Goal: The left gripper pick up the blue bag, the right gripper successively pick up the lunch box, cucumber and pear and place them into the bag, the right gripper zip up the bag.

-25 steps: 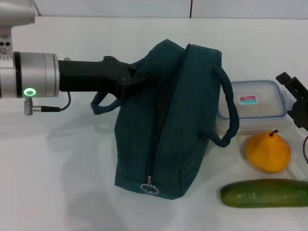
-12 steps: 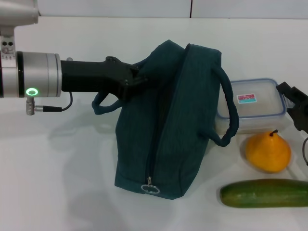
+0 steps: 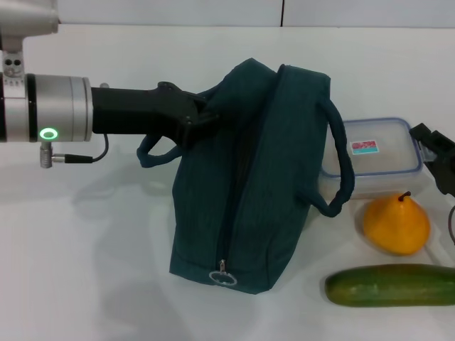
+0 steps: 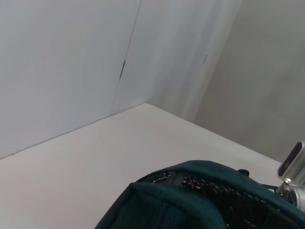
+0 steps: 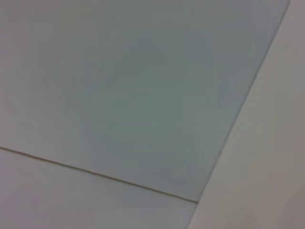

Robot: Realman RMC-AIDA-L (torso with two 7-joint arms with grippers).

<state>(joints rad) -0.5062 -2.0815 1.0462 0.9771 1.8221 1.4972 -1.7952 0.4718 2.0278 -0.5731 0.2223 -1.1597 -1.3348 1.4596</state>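
Broadly, the white desk (image 3: 85,270) carries everything. Largest on it is the blue bag (image 3: 249,185), standing upright at the middle, its zipper running from the top down the near face to a silver ring pull (image 3: 222,277) low at the near end; one loop handle hangs on its left side, the other on its right. From the left a black arm with a silver cuff (image 3: 50,110) and a green glowing ring reaches across, and the left gripper (image 3: 202,117) meets the bag's upper left side; its fingers are buried in the fabric, so I cannot tell how they stand. To the right of the bag, far to near, lie the lunch box (image 3: 373,156), clear with a blue rim, the pear (image 3: 396,224) just nearer, and the cucumber (image 3: 389,284) lengthwise at the near right. The right gripper (image 3: 437,158) shows only partly at the right edge beside the lunch box; I cannot tell how its fingers stand.
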